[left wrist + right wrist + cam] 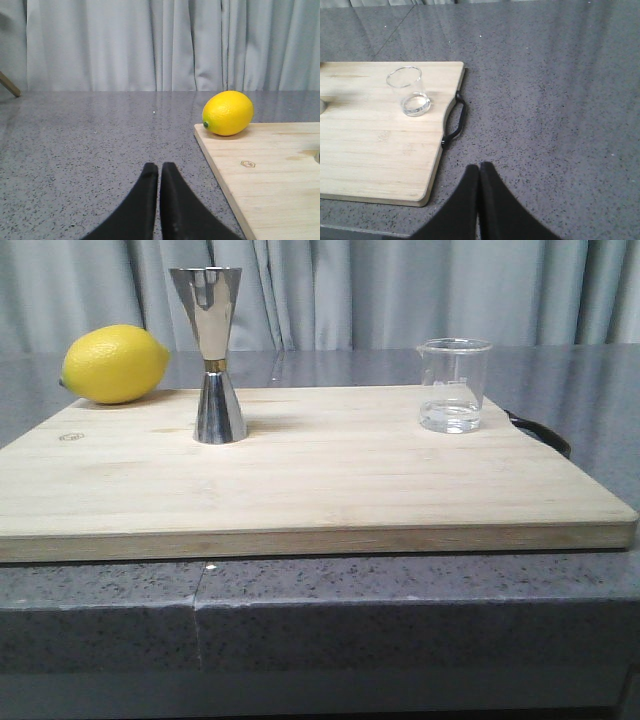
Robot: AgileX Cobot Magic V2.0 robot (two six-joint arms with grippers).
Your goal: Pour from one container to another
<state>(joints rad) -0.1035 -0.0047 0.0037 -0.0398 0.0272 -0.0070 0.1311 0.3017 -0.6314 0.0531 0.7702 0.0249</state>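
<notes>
A small clear glass beaker (454, 385) stands upright on the right part of the wooden cutting board (330, 490); it also shows in the right wrist view as the beaker (409, 91). The tall shiny steel jigger (217, 353) stands upright on the board's left part. My left gripper (159, 168) is shut and empty over the grey counter, left of the board. My right gripper (479, 168) is shut and empty over the counter, off the board's right corner. Neither gripper shows in the front view.
A yellow lemon (114, 364) lies at the board's far left corner, seen also as the lemon (227, 113). A black handle (456, 119) sticks out from the board's right edge. Grey speckled counter (560, 100) surrounds the board; curtains hang behind.
</notes>
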